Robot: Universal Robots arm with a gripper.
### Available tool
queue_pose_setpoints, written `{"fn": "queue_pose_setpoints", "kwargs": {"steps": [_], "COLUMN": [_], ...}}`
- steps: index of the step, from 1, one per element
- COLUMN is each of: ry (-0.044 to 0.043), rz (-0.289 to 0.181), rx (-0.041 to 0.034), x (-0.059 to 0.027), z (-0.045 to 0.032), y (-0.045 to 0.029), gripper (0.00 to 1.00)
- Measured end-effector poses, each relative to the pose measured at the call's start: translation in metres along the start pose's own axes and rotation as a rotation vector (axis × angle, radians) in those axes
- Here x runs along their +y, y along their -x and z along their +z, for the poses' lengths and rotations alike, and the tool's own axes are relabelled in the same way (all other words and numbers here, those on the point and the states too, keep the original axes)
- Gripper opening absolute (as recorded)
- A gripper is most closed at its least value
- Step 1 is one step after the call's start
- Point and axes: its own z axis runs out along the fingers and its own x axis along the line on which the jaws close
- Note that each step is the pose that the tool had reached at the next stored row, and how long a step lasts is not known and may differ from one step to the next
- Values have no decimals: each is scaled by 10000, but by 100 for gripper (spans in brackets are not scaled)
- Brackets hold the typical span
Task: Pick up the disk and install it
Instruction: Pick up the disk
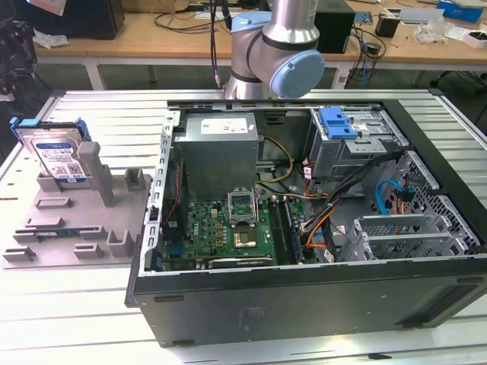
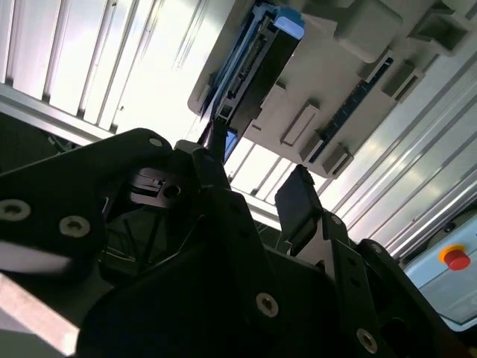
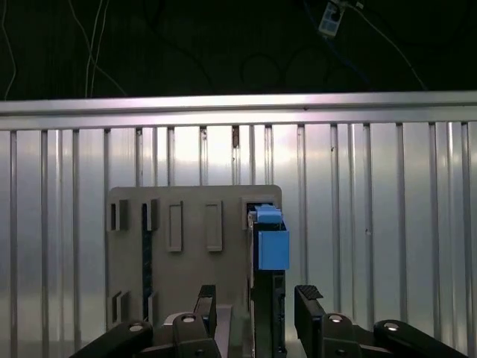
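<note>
Fingers (image 3: 310,309) apart, upright disk (image 3: 268,283) lined up between

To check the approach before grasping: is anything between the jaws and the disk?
Nothing visible is. The disk stands upright in a grey rack, and the gripper, jaws open, lines up with its edge in the first wrist view.

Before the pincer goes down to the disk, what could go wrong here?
In the first wrist view the disk looks off-centre between the fingers of the open pincer, so one finger might strike its edge. It only stands in the grey holder, so a push could tip it. Loose cables crowd the case.
</note>
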Motion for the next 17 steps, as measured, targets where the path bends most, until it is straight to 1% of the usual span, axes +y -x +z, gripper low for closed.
{"fn": "queue_pose_setpoints", "kwargs": {"steps": [7,12,15,17], "ry": [5,0,4,10], "rz": [150,185,337,540], "rx": [5,5,0,-7], "x": [3,32,43,51], "z": [3,10,22,34], "y": [6,65,71,73], "gripper": [54,54,54,54]}}
